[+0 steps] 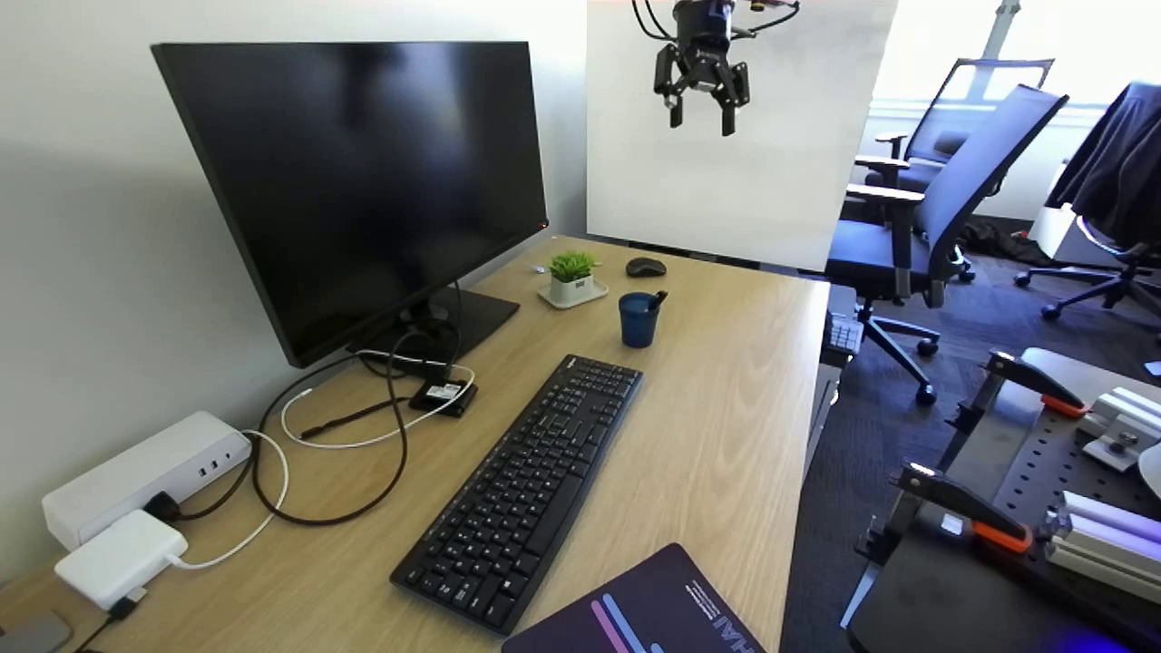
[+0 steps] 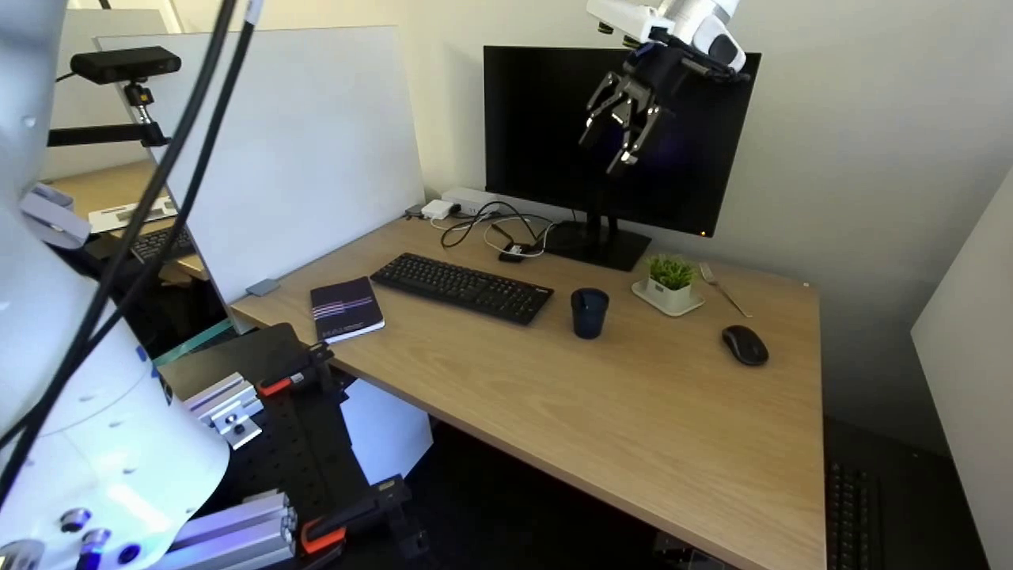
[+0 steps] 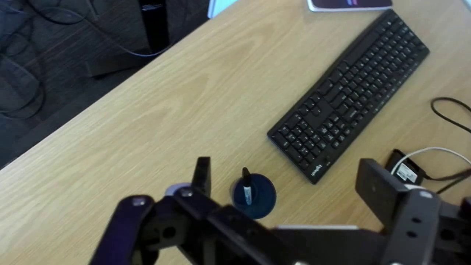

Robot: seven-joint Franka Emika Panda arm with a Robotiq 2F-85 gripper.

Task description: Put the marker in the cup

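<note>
A dark blue cup (image 1: 639, 328) stands upright on the desk, beyond the end of the keyboard. It also shows in an exterior view (image 2: 589, 317) and in the wrist view (image 3: 264, 200). The marker (image 3: 247, 188), dark with a white label, leans inside the cup with its dark end sticking out over the rim. That end also shows in an exterior view (image 1: 658, 299). My gripper (image 1: 702, 125) is open and empty, high above the desk and apart from the cup. It also shows in an exterior view (image 2: 602, 155) and in the wrist view (image 3: 285, 171).
A black keyboard (image 2: 467, 286) and a notebook (image 2: 347, 307) lie along the desk. A monitor (image 2: 609, 134) stands at the back wall, with cables beside it. A plant (image 2: 671, 273) on a white dish, a fork (image 2: 724, 290) and a mouse (image 2: 745, 345) are near the cup.
</note>
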